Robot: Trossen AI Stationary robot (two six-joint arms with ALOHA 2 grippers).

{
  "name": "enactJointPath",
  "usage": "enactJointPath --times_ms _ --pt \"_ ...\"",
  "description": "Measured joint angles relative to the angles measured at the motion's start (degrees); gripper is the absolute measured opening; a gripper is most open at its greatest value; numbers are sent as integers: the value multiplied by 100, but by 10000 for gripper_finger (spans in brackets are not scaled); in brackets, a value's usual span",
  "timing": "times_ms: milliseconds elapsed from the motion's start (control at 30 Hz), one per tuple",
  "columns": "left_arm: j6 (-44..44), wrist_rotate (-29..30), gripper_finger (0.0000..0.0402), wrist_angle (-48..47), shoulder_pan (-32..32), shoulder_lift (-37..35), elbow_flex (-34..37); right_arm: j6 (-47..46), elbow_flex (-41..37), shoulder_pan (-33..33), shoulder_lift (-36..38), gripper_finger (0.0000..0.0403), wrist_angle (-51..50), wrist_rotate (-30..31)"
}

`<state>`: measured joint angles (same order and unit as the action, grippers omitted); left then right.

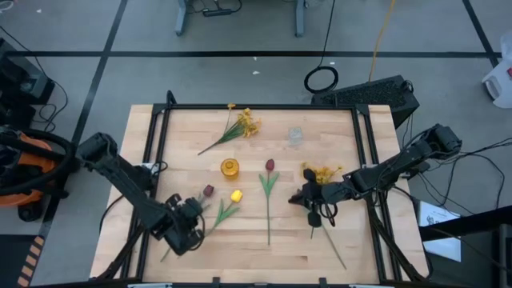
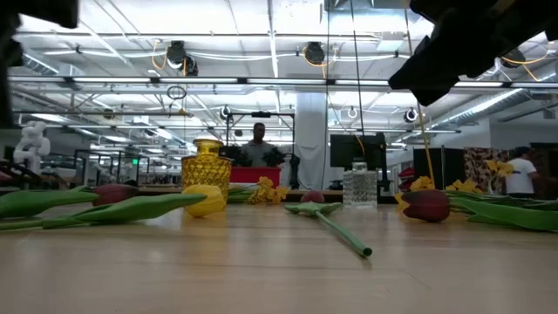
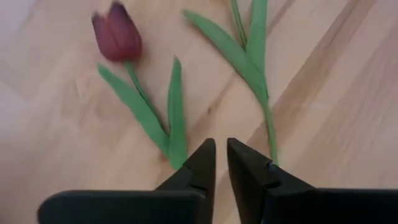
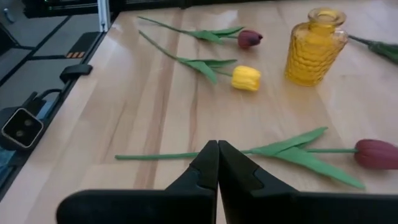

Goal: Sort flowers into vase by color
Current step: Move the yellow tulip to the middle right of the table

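Observation:
Three dark red tulips lie flat on the table: one in the middle [image 1: 270, 166], one on the left [image 1: 208, 190] and one on the right [image 2: 427, 205]. A yellow tulip [image 1: 236, 194] lies beside the left one. Sprays of small yellow blossoms lie at the far side [image 1: 244, 122] and at the right [image 1: 324, 172]. A yellow vase [image 1: 230, 167] and a clear vase [image 1: 295, 135] stand upright. My left gripper [image 3: 221, 155] hovers over the left tulip's leaves [image 3: 171, 118], open by a narrow gap. My right gripper [image 4: 217, 149] is shut, above the right tulip.
A black frame [image 1: 156, 136] runs around the wooden table top. Bare wood lies along the near edge [image 1: 264, 264] and in the far left corner. People stand in the room beyond the table [image 2: 259, 139].

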<state>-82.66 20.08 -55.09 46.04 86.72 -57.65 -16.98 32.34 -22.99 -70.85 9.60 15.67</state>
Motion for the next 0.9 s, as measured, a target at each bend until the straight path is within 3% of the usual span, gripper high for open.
enactJointPath --times_ms 300,900 --pt "-801 306 136 149 325 102 0 -48 0 -3 0 0 182 238" --pt "-1222 249 140 186 339 251 0 -483 0 -225 0 0 138 226"
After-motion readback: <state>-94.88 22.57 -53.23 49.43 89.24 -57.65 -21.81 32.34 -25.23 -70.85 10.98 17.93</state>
